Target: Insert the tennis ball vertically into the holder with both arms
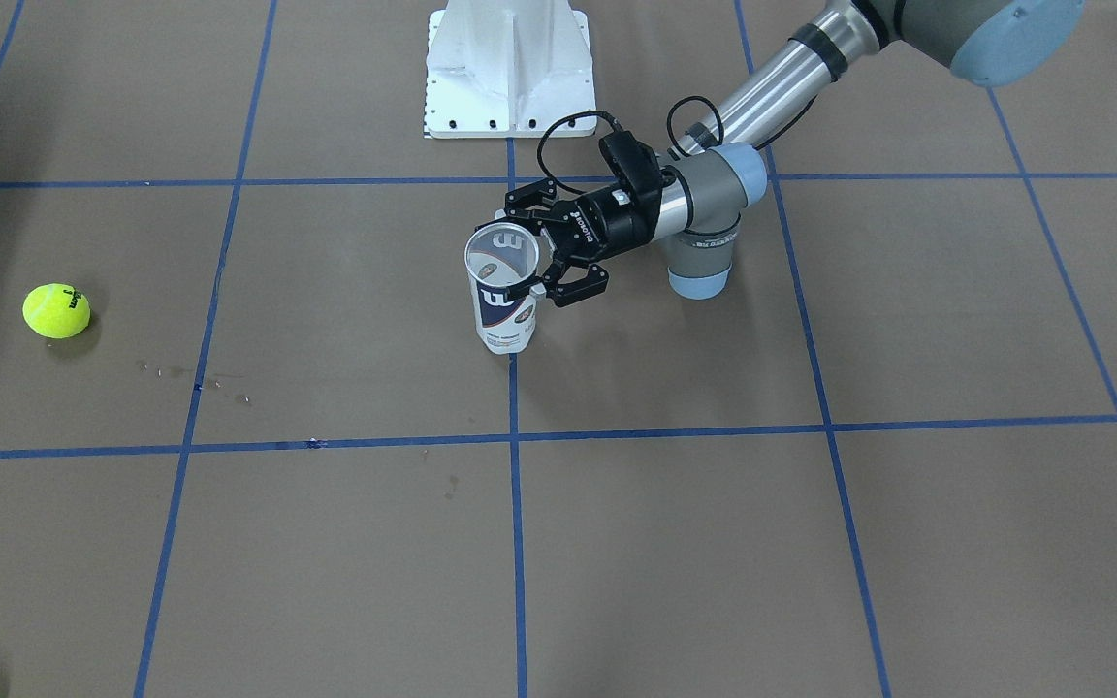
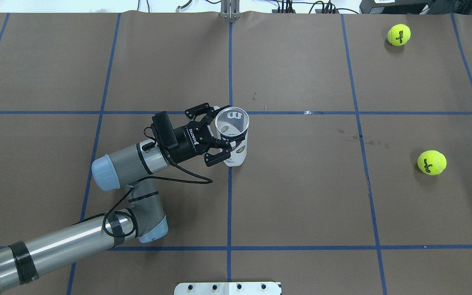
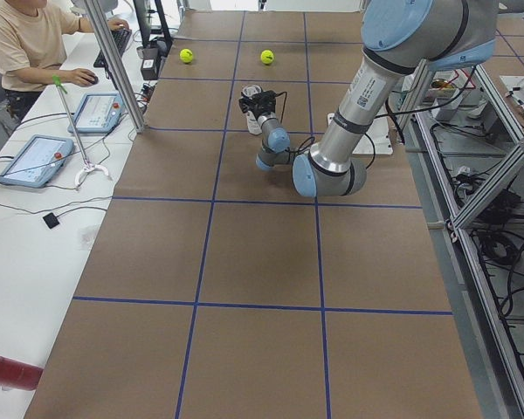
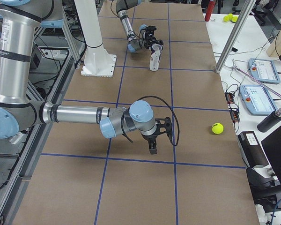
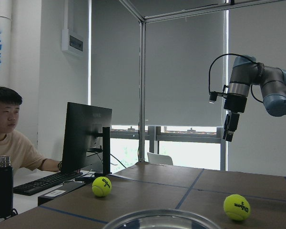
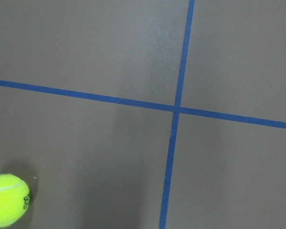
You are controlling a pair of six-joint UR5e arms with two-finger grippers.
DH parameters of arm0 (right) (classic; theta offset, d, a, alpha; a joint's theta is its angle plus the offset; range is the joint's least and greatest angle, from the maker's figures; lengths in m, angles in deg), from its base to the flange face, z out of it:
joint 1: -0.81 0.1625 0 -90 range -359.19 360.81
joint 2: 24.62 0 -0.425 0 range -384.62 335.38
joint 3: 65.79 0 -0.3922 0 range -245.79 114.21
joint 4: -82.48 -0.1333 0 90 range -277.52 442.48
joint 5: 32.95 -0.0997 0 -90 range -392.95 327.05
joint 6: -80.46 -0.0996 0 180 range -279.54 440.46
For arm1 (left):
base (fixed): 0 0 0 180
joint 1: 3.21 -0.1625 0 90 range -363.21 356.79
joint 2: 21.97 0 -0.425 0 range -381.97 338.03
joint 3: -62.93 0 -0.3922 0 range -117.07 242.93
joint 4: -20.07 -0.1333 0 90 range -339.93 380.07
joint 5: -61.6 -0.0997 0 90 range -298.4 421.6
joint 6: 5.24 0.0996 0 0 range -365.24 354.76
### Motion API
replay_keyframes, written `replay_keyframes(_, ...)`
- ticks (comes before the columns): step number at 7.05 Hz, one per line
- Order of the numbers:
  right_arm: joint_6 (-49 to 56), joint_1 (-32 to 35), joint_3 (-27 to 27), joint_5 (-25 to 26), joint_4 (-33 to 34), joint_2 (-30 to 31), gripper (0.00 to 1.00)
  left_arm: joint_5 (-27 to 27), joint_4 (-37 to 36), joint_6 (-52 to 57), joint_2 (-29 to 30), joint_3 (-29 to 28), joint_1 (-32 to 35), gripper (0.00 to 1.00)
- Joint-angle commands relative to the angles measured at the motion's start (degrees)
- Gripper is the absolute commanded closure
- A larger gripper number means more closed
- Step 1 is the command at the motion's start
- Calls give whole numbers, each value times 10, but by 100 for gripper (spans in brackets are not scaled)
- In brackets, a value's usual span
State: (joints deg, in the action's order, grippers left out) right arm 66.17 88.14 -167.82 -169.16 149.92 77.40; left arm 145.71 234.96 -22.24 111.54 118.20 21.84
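Arms: you have two silver-grey jointed robot arms with light-blue joint caps, the left arm (image 2: 55,241) and the right arm (image 4: 75,114).
Balls: you can count two yellow-green felt tennis balls on the brown table (image 2: 301,196) with its blue tape grid. The first ball (image 2: 398,34) and the second ball (image 2: 431,162) lie well apart from each other and from the can.
Holder: one clear plastic cylindrical can with a navy-and-white label (image 2: 236,155) stands upright on a tape line near the table's middle.
Left gripper (image 2: 223,131): its black fingers are pressed on the can's sides just below the rim.
Right gripper (image 4: 152,146): it points down above the table near the second ball. Its fingers are spread.
Inside the holder: down the open mouth you see only clear wall and label.
Cut off: the front view clips the first ball at its bottom-left corner. The left wrist view shows only the can's rim.
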Motion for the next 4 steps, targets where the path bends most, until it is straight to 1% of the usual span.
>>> replay_keyframes(1, -112, -40, -39, -11, 0, 0, 0, 0, 0, 0, 0, 0, 0, 18)
replay_keyframes(2, -220, -97, -68, 4, -32, -1, 0, 0, 0, 0, 0, 0, 0, 18)
replay_keyframes(3, -333, -173, -72, 61, -98, -2, 0, 0, 0, 0, 0, 1, 0, 18)
replay_keyframes(4, -415, -254, -72, 143, -124, -13, 0, 0, 0, 0, 0, 1, 0, 18)
